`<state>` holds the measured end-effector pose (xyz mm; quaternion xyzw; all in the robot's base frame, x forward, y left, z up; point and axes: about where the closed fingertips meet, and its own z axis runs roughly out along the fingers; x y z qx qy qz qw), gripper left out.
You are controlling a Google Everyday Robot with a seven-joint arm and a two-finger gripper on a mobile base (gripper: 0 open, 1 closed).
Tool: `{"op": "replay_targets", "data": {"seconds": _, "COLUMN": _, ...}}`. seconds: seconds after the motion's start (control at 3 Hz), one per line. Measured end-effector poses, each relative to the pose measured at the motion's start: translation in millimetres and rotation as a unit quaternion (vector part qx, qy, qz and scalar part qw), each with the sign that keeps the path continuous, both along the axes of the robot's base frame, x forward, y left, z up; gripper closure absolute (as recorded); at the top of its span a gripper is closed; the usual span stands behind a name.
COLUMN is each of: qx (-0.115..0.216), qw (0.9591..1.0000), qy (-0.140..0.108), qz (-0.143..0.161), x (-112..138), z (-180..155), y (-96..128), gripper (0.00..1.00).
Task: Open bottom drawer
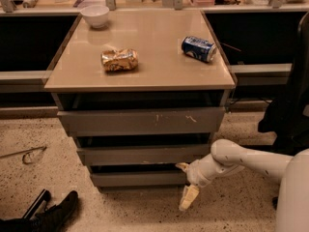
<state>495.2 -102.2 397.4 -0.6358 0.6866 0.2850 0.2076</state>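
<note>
Down at the right end of the bottom drawer [137, 179], lowest of three under the tabletop [154, 57], the gripper [186, 182] stands spread, so one finger should hook behind the front's top lip before pulling straight outward.

White jointed robot arm [251, 161] reaches in from four o'clock, forearm slanting down and left. Its white two-finger gripper [186, 181] sits at five o'clock in view, jaws spread wide: one tan fingertip [182, 166] points toward ten o'clock, the other hangs toward six.
</note>
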Motion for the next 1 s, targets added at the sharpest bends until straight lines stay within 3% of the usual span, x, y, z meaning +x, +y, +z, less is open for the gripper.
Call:
{"op": "replay_targets", "data": {"seconds": 0.33, "qx": -0.014, "qw": 0.9997, "qy": -0.007, "qz": -0.018, "x": 2, "z": -16, "y": 5, "gripper": 0.0}}
{"op": "replay_targets", "data": {"seconds": 1.0, "qx": -0.074, "qw": 0.9957, "qy": -0.038, "qz": -0.04, "x": -25, "z": -85, "y": 26, "gripper": 0.0}}
